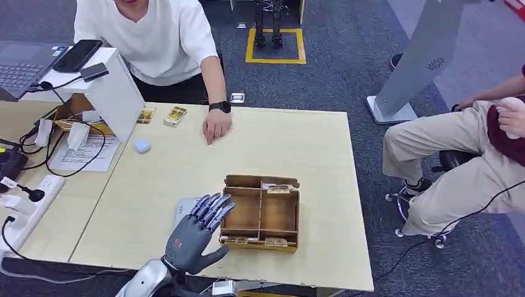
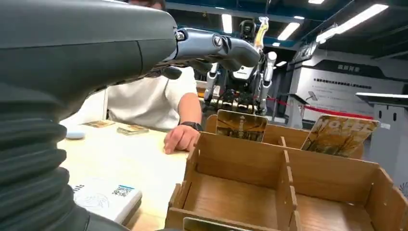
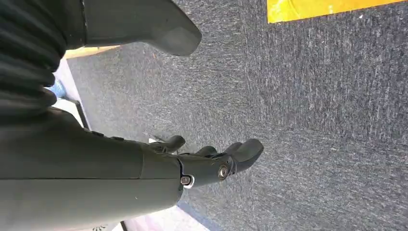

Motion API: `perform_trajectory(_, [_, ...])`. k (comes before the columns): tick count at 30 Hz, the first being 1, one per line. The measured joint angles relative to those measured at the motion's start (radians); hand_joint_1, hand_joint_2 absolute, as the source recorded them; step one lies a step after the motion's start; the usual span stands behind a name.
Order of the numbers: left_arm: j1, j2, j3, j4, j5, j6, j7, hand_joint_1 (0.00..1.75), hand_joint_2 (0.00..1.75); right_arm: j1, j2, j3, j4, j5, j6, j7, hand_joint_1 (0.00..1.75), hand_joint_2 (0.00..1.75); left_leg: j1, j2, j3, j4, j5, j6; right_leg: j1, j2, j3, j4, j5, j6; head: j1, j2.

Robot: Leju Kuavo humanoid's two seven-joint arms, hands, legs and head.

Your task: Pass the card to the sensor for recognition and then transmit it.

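Observation:
My left hand (image 1: 195, 232) hovers over the table's near edge with its fingers (image 1: 212, 209) stretched out toward the wooden divided box (image 1: 246, 213), holding nothing. Cards stand against the box's far wall (image 1: 277, 188) and lie along its near wall (image 1: 257, 240). In the left wrist view the fingers (image 2: 226, 48) reach above the box (image 2: 288, 178), where two cards (image 2: 240, 126) (image 2: 339, 135) lean upright. A flat white sensor device (image 1: 182, 209) (image 2: 108, 197) lies under the hand, left of the box. My right hand (image 3: 211, 161) hangs over grey carpet, empty, fingers loosely apart.
A person sits across the table with a hand (image 1: 216, 127) resting on it. Small card stacks (image 1: 175, 116) (image 1: 146, 115) and a white puck (image 1: 142, 145) lie at the far left. A white stand (image 1: 114, 93) with a phone, cables and a power strip (image 1: 31, 204) crowd the left side.

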Motion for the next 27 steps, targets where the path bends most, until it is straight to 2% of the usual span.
perform_trajectory(27, [0.001,0.002,0.0,0.014,-0.011,-0.006,0.005,0.0,1.75,0.0,0.0,0.0,0.0,-0.002,0.001,0.005,0.0,1.75,0.0,0.0,0.0,0.0,0.0,0.0,0.0,0.0,0.0,0.0,0.0,0.0,0.0,0.0])
